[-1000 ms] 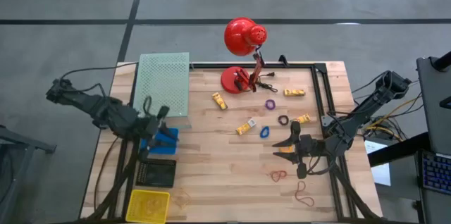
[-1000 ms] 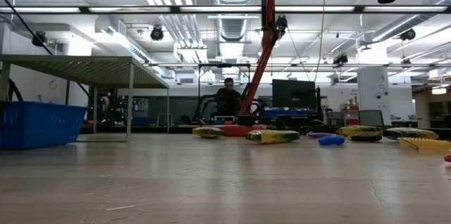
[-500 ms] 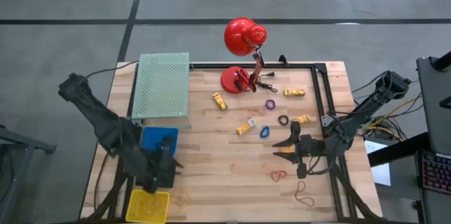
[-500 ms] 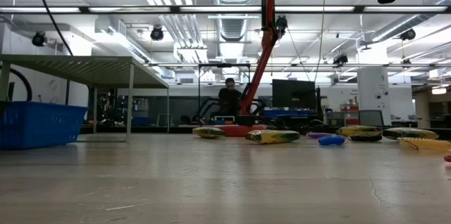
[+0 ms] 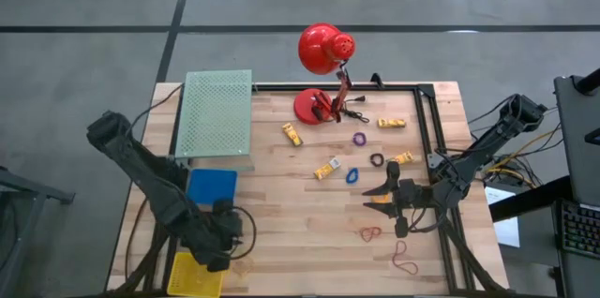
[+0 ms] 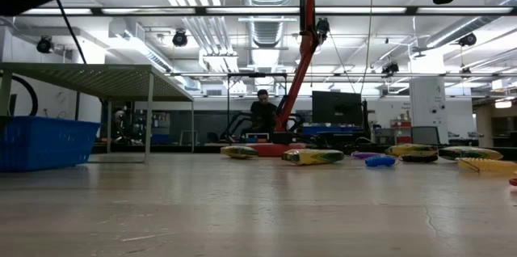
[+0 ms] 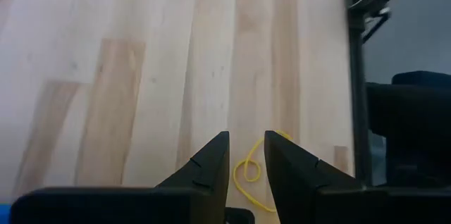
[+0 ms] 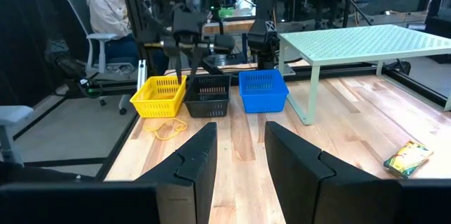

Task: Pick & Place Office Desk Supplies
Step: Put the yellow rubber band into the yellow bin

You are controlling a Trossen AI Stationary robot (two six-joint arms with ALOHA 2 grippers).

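Small office supplies lie on the wooden table's right half: yellow pieces (image 5: 292, 134) (image 5: 326, 169) (image 5: 392, 123), a purple ring (image 5: 359, 139), a black ring (image 5: 377, 159), a blue ring (image 5: 352, 175) and red rubber bands (image 5: 371, 234) (image 5: 405, 262). A yellowish rubber band (image 7: 250, 171) lies flat on the wood near the front left. My left gripper (image 5: 234, 230) (image 7: 246, 139) hangs open above it, slanting down, with nothing between its fingers. My right gripper (image 5: 380, 190) (image 8: 239, 129) waits open and level above the table's right half, holding nothing.
A blue basket (image 5: 211, 186), a black basket (image 8: 208, 90) and a yellow basket (image 5: 197, 275) stand in a row at the left. A green mesh shelf (image 5: 217, 111) stands behind them. The red desk lamp (image 5: 323, 50) stands at the far edge. A person sits beyond the table (image 8: 106, 13).
My left gripper has swung from beside the blue basket toward the table's near edge, passing over the black basket. It has sunk and rolled about its own line. It now points down at the bare wood beside the baskets.
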